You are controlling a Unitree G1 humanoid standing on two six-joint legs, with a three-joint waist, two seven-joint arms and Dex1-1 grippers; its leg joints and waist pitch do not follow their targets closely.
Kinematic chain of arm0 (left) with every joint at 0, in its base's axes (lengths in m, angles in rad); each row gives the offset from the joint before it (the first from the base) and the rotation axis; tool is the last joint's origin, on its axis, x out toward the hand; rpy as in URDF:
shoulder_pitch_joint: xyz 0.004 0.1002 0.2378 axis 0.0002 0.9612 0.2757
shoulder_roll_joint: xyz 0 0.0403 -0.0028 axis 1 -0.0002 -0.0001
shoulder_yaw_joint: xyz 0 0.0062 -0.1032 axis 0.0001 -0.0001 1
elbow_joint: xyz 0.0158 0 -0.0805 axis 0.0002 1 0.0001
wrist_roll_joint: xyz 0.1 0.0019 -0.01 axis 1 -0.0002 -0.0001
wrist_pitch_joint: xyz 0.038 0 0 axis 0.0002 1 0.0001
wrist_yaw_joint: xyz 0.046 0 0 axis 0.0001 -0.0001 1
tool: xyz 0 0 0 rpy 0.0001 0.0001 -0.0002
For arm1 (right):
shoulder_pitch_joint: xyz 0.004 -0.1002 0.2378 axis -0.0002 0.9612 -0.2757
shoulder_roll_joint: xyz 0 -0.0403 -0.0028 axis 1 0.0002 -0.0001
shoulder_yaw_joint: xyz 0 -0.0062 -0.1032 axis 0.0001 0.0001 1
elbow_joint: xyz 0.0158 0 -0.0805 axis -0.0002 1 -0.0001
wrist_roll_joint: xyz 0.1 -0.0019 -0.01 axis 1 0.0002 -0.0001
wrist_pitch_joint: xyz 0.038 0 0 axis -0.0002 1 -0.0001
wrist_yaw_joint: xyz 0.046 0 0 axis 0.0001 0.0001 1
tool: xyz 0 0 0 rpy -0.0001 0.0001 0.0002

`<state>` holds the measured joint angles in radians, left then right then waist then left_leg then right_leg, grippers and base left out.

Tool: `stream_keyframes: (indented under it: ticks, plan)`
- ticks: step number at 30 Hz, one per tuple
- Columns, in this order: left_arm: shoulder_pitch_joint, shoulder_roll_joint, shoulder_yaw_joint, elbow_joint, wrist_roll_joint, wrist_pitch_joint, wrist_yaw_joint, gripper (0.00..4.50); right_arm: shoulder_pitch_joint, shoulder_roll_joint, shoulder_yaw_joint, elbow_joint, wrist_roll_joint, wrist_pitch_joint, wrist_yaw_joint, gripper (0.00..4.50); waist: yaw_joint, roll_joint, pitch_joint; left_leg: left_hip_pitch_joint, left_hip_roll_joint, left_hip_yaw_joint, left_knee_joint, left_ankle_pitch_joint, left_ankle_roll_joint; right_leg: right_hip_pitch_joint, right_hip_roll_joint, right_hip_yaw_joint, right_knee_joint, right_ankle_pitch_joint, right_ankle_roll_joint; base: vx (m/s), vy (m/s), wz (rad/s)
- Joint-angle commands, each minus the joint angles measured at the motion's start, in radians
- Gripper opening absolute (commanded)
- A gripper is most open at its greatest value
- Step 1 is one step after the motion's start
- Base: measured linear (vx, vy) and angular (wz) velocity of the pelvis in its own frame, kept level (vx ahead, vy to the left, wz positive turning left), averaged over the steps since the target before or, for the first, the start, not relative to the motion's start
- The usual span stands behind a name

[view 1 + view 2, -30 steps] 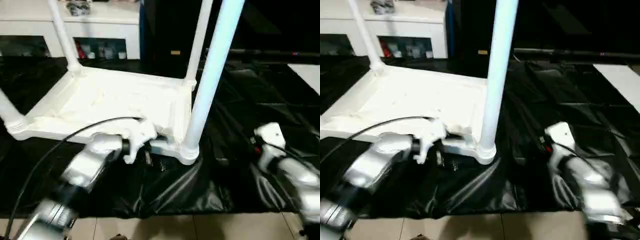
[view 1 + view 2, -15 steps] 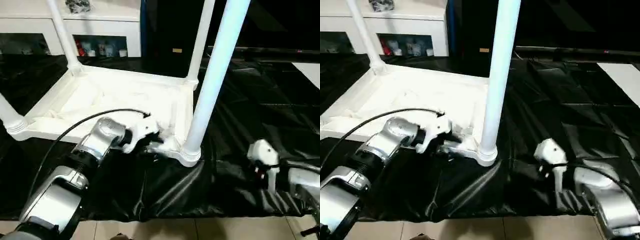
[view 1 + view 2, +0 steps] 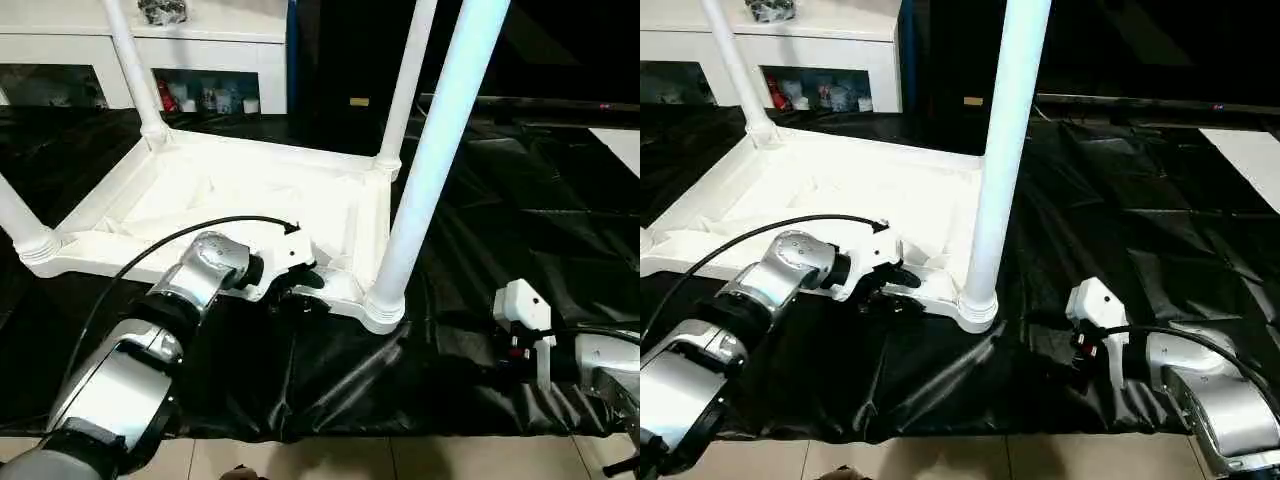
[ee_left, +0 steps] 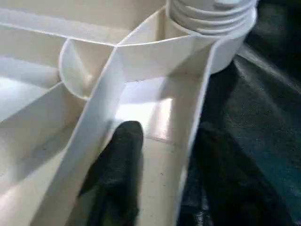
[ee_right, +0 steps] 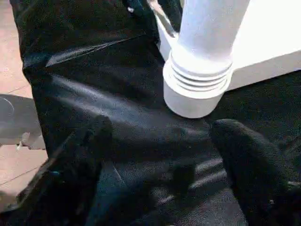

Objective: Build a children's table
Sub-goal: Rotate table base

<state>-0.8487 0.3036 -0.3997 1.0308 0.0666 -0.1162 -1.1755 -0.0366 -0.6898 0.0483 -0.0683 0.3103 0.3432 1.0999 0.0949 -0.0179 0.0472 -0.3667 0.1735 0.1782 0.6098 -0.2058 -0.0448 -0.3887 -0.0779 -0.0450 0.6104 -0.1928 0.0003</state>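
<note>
The children's table (image 3: 250, 190) lies upside down on a black sheet (image 3: 470, 250), its ribbed underside facing up and its legs standing up out of the corner sockets. Starting on the left, the left gripper (image 3: 296, 288) is at the table's near rim: in the left wrist view one black finger (image 4: 117, 165) sits inside the rim channel and the other outside the wall, so the jaws straddle the near edge wall (image 4: 195, 122) at a narrow setting; whether they are actually pinching it I cannot tell. Just beyond those jaws, along the same wall, stands the near corner leg (image 3: 425, 165), seated in its ringed socket (image 3: 383, 308). Further right, the right gripper (image 5: 164, 155) rests low over the sheet with its jaws spread wide and nothing between them; the socket and leg stand just ahead of the gap between its fingers, apart from both. The risks look like this: if the left jaws close on the thin wall off-centre and pull, the light plastic top could slide or tip on the slick sheet, and the tall legs would swing with it. The right fingers, so close to the sheet, could snag a fold and drag it, shifting the table under the other gripper.
</note>
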Motion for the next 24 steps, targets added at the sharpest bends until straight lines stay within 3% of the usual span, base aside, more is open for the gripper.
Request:
stream_keyframes:
  ticks: [1,5,6,10,11,13,15,17,22,24]
  plan:
    - [-0.032,-0.004,-0.005,0.03,0.022,-0.018,0.008,1.81,-0.012,-0.014,0.0,-0.002,0.007,0.005,0.011,4.18,0.005,-0.009,-0.055,0.011,0.06,-0.021,-0.079,-0.159,0.07,0.047,-0.081,0.041,-0.072,-0.14,-0.26,0.0,0.0,0.0]
    - [-0.046,-0.014,0.006,0.06,0.029,-0.029,-0.005,1.5,-0.016,-0.013,0.003,0.001,0.005,0.007,0.011,4.44,0.006,-0.015,-0.052,0.014,0.062,-0.021,-0.082,-0.189,0.056,0.045,-0.083,0.042,-0.078,-0.207,-0.245,0.0,0.0,0.0]
    - [-0.048,-0.018,0.013,0.059,0.025,-0.019,-0.007,1.21,-0.017,-0.012,0.004,0.001,0.006,0.008,0.011,4.5,0.006,-0.02,-0.051,0.013,0.062,-0.021,-0.082,-0.192,0.054,0.044,-0.084,0.042,-0.079,-0.228,-0.239,0.0,0.0,0.0]
    - [-0.037,-0.017,0.011,0.039,0.025,0.005,-0.023,1.11,-0.02,-0.011,0.01,0.007,0.004,0.005,0.012,4.5,0.01,-0.02,-0.051,0.013,0.063,-0.022,-0.083,-0.186,0.055,0.042,-0.086,0.042,-0.08,-0.247,-0.23,0.0,0.0,0.0]
    - [-0.023,-0.022,0.016,0.019,0.018,0.031,-0.021,0.9,-0.026,-0.009,0.011,0.016,0.002,0.002,0.013,4.5,0.009,-0.029,-0.051,0.012,0.064,-0.021,-0.083,-0.184,0.057,0.042,-0.086,0.042,-0.079,-0.246,-0.23,0.0,0.0,0.0]
    - [-0.007,-0.028,0.022,-0.01,0.007,0.067,-0.023,0.8,-0.032,-0.008,0.011,0.025,0.001,0.0,0.014,4.5,0.011,-0.026,-0.05,0.013,0.066,-0.022,-0.083,-0.171,0.059,0.04,-0.089,0.041,-0.077,-0.237,-0.24,0.0,0.0,0.0]
    - [0.028,-0.038,0.036,-0.083,-0.027,0.155,-0.057,0.69,-0.047,-0.001,0.006,0.051,-0.009,-0.009,0.0,4.5,0.011,-0.029,-0.05,0.013,0.066,-0.022,-0.084,-0.17,0.059,0.038,-0.088,0.041,-0.076,-0.237,-0.245,0.0,0.0,0.0]
    - [0.077,-0.037,0.04,-0.187,-0.054,0.24,-0.075,0.51,-0.061,0.0,0.007,0.07,-0.02,-0.02,-0.005,4.5,0.008,-0.033,-0.052,0.009,0.069,-0.022,-0.084,-0.14,0.06,0.044,-0.089,0.04,-0.064,-0.171,-0.265,0.0,0.0,0.0]
    - [0.183,-0.006,0.043,-0.355,-0.049,0.349,-0.02,0.23,-0.088,0.017,0.005,0.099,-0.023,-0.033,-0.019,4.5,0.004,-0.039,-0.056,0.005,0.068,-0.019,-0.077,-0.089,0.096,0.047,-0.088,0.04,-0.052,-0.06,-0.29,0.0,0.0,0.0]
    - [0.223,0.016,0.038,-0.407,-0.031,0.373,-0.007,0.18,-0.094,0.022,0.011,0.105,-0.025,-0.037,-0.019,4.5,-0.001,-0.039,-0.053,0.007,0.065,-0.016,-0.077,-0.101,0.102,0.045,-0.085,0.04,-0.06,-0.092,-0.282,0.0,0.0,0.0]
